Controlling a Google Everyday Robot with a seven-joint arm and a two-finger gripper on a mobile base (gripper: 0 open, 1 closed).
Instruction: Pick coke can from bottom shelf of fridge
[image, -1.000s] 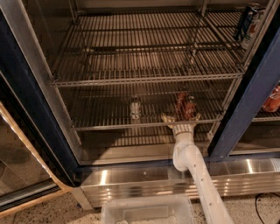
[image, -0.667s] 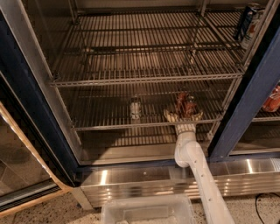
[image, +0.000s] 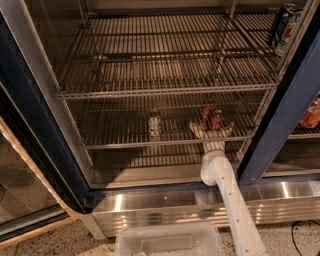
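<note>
The fridge (image: 30, 115) stands open, with a dark blue frame and steel wire racks. A red coke can (image: 210, 117) stands on the bottom shelf (image: 120, 144), right of centre. My gripper (image: 211, 130) reaches in from the front on a white arm. Its two pale fingers (image: 196, 129) are spread to either side of the can's lower part, wider than the can. The jaws are open and the can still rests on the wires.
A pale silvery can (image: 154, 123) stands on the same shelf to the left. A dark can (image: 281, 22) sits on the upper rack at far right. Another red object (image: 311, 113) is behind the blue post (image: 280, 120). A white bin (image: 167, 240) lies on the floor in front.
The gripper has shifted slightly right and further in, so its fingers now flank the red can. The cans have not moved.
</note>
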